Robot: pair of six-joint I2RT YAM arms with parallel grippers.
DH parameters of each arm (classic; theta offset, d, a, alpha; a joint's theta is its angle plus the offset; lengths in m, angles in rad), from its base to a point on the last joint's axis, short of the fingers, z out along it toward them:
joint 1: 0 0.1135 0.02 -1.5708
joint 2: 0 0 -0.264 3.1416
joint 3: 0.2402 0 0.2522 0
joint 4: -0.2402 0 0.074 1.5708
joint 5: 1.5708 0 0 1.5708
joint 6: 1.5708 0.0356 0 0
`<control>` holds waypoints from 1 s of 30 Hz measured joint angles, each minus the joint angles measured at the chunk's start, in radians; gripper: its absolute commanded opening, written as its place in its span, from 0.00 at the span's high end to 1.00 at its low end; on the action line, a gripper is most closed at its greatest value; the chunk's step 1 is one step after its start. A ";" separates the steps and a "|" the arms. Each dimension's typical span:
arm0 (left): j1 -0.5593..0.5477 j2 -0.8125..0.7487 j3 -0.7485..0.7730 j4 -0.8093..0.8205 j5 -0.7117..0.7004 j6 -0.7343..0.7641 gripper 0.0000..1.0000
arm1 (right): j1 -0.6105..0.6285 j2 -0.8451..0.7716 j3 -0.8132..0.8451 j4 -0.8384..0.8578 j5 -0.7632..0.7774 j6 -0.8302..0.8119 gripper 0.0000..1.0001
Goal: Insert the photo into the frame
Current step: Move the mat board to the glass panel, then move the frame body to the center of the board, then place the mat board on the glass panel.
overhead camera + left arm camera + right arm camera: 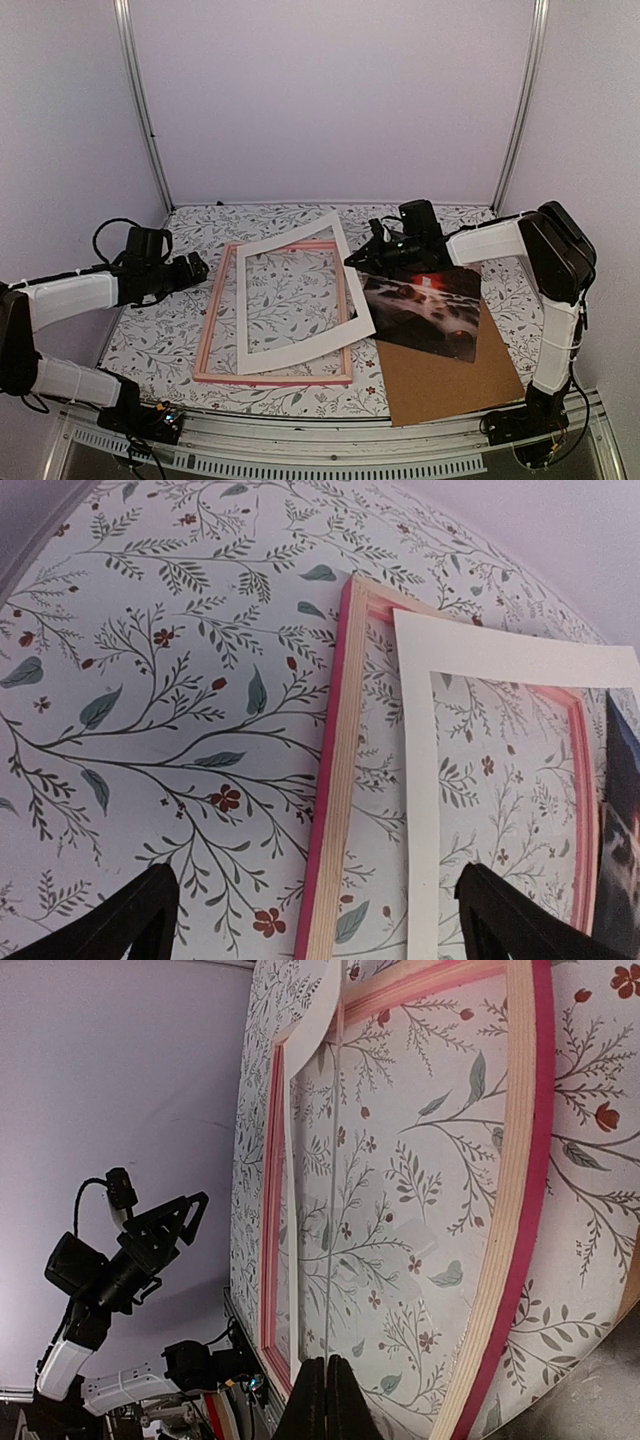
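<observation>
- Left gripper [200, 270]: jaws spread wide and empty, poised beside the frame's left rail, probably to steady it.
- Frame [212, 320]: lies flat, with the white mat [300, 345] skewed across it and partly covering the opening.
- Right gripper [372, 257]: pinched shut on the white mat at its right edge, tilting it above the frame.

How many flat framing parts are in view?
4: the frame centre-left, white mat tilted over it, the photo to its right, brown board under the photo. None seems hidden.
</observation>
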 measured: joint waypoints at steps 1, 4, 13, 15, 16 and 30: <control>0.000 0.019 -0.003 0.010 0.018 0.000 0.00 | -0.002 -0.004 -0.020 0.027 0.010 0.016 1.00; 0.000 0.050 -0.021 0.046 0.056 -0.001 0.00 | 0.000 -0.025 -0.074 0.067 0.029 0.053 1.00; -0.014 0.133 -0.063 0.150 0.121 -0.018 0.00 | 0.005 -0.041 -0.105 0.131 0.050 0.117 1.00; -0.022 0.162 -0.065 0.168 0.131 -0.020 0.00 | 0.008 -0.041 -0.105 0.139 0.050 0.126 1.00; -0.026 0.174 -0.066 0.177 0.135 -0.022 0.00 | 0.011 -0.041 -0.107 0.143 0.051 0.130 1.00; -0.096 0.275 -0.080 0.286 0.217 -0.056 0.01 | 0.044 -0.041 -0.151 0.202 0.112 0.184 1.00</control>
